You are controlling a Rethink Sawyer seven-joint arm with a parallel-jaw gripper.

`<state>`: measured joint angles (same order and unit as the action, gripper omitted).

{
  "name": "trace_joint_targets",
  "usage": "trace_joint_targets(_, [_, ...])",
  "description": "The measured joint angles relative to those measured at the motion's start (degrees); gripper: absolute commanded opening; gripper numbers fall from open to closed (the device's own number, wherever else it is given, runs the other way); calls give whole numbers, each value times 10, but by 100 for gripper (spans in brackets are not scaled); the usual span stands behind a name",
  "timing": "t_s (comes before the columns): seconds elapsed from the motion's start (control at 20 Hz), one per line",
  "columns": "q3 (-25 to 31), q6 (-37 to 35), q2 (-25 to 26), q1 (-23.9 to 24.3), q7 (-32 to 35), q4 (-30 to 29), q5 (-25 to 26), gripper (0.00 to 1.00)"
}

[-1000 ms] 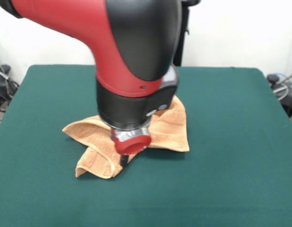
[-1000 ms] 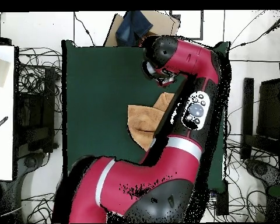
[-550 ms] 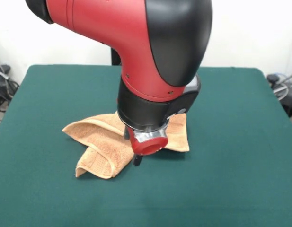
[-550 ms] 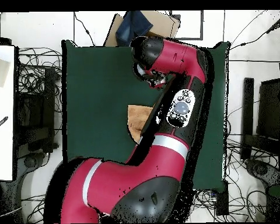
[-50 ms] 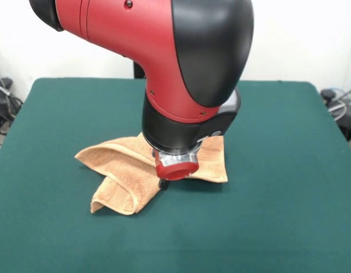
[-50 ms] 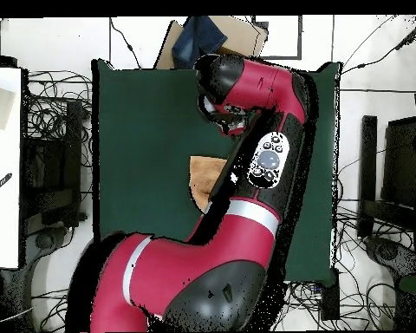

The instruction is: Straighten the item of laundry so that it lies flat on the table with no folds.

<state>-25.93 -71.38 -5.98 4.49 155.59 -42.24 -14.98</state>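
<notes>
1. The big red and black arm [image 5: 181, 74] covered the middle of the small light orange terry towel [image 5: 121, 173] in the front view, so the centre of the cloth could not be seen.
2. Of the gripper [image 5: 162, 183] only a dark tip showed under the round red end of the wrist, just at the towel's front edge. Its jaws were open and held no cloth.
3. In the overhead view the arm hid most of the towel [image 6: 204, 178]; only one rounded orange part showed beside it, and the gripper was not visible there.
4. The towel lay near the middle of the large dark green cloth-covered table [image 5: 277, 170], crumpled, with a folded flap towards the front left and a flatter part on the right.
</notes>
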Motion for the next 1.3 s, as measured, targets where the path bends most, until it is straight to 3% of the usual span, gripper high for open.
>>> trace_joint_targets(1.3, [0,0,3,-10,12,0,-1,100])
